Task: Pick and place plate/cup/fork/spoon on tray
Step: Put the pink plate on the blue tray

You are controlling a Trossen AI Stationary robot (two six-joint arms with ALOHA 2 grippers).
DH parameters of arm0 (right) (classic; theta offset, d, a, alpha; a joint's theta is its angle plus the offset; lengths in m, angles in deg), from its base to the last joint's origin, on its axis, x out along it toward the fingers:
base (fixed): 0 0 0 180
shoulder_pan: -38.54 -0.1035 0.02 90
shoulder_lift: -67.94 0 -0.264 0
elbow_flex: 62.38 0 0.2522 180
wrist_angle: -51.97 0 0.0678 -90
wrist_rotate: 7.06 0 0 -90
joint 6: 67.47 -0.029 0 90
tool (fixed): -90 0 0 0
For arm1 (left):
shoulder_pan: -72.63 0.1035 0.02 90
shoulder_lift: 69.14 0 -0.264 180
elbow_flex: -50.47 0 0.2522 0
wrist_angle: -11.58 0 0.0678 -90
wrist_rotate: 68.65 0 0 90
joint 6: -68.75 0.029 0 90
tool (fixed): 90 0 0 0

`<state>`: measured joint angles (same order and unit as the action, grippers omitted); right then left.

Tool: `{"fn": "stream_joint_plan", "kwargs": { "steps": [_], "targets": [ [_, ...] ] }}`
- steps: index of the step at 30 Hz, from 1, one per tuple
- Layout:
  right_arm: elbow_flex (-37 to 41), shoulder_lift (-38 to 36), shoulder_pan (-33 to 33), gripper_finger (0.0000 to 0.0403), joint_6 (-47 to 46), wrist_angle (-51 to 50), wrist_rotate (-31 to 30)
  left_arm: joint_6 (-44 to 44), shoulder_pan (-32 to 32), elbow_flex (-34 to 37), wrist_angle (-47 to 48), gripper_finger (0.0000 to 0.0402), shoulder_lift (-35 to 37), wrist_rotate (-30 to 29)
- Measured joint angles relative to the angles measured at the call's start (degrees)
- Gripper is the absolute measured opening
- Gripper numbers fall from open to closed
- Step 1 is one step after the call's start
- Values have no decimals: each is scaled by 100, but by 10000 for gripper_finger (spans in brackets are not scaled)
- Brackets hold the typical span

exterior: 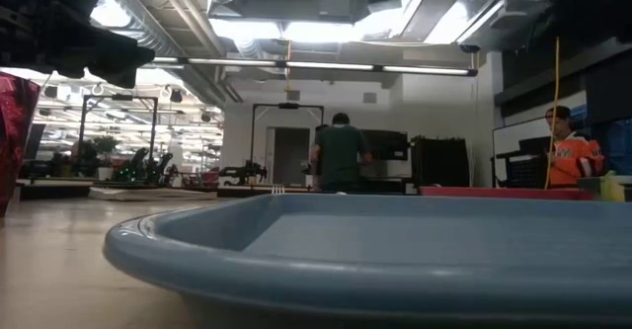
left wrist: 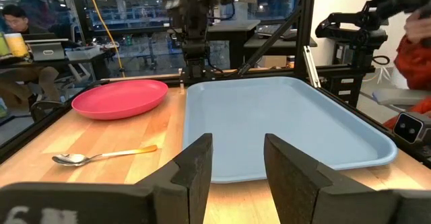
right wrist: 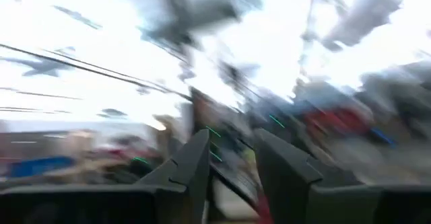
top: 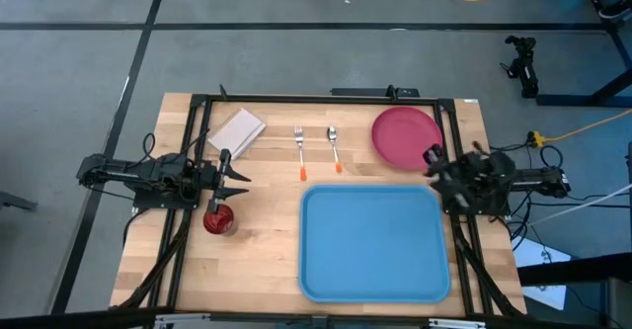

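The light-blue tray (top: pixel 375 242) lies on the table's near right part and also shows in the low view (exterior: pixel 375 250) and the left wrist view (left wrist: pixel 283 120). The pink-red plate (top: pixel 406 136) rests flat at the far right. The fork (top: pixel 299 151) and the spoon (top: pixel 335 148) lie side by side beyond the tray. The dark red cup (top: pixel 219 219) stands at the left. My left gripper (top: pixel 235 171) is open and empty just beyond the cup, pointing toward the tray. My right gripper (top: pixel 433 157) is open by the plate's near right rim.
A pale rectangular pad (top: pixel 235 132) lies at the far left of the table. A dark frame (top: pixel 316 100) runs along the table's edges. People (exterior: pixel 341 151) are in the room beyond. Bare wood lies between the cup and the tray.
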<state>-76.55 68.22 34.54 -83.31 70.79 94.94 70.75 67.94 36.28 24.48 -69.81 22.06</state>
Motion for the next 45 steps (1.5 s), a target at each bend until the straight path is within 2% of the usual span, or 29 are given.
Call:
{"fn": "stream_joint_plan", "kwargs": {
  "steps": [3, 5, 7, 10, 12, 13, 15, 18, 20, 24, 30, 34, 37, 41, 45],
  "targets": [
    [0, 0, -103, 124, 262, 1050, 907, 0, 2, 2, -2, 127, 0, 0],
    [-80, -2, -161, 124, 413, 1441, 1008, -2, 0, 0, -2, 127, -2, -2],
    [-394, 0, -168, 124, 593, 1205, 785, -1, 1, 1, -1, 127, -1, -1],
    [-1198, 192, -165, 124, 1053, -242, 216, -1, 1, 1, -1, 127, 0, -1],
    [-1832, 495, -166, 124, 1438, -1558, -569, 0, 0, 0, 0, 127, 0, 0],
    [-2189, 693, -165, 124, 1624, -2262, -1184, 0, 2, 2, 0, 127, -2, -2],
    [-2755, 1123, -165, 124, 1782, -3566, -2820, 0, 0, 0, -1, 127, -2, 0],
    [-3175, 1840, -158, 124, 1121, -5040, -5229, 0, 1, 1, -1, 127, 0, -2],
    [-3245, 2245, -142, 124, 423, -5602, -5846, -1, 1, 2, -1, 127, -1, -2],
    [-3106, 2866, -54, 124, -275, -5864, -5453, 0, 2, 0, 0, 127, 0, -2],
    [-3233, 3513, 277, 124, -457, -5810, -5282, 0, 2, 1, -1, 127, -1, -2],
    [-3289, 3821, 658, 124, -511, -5836, -5240, 0, 2, 2, -2, 127, 0, -2],
    [-3294, 4026, 1020, 124, -513, -5835, -4993, 0, 1, 1, -2, 127, -1, -2],
    [-3294, 4345, 1550, 124, -672, -5868, -4442, 0, 0, 0, -1, 127, -1, -2],
    [-3296, 4728, 2031, 124, -904, -6153, -3425, 0, 0, 0, -2, 127, 0, -2]
  ]
}}
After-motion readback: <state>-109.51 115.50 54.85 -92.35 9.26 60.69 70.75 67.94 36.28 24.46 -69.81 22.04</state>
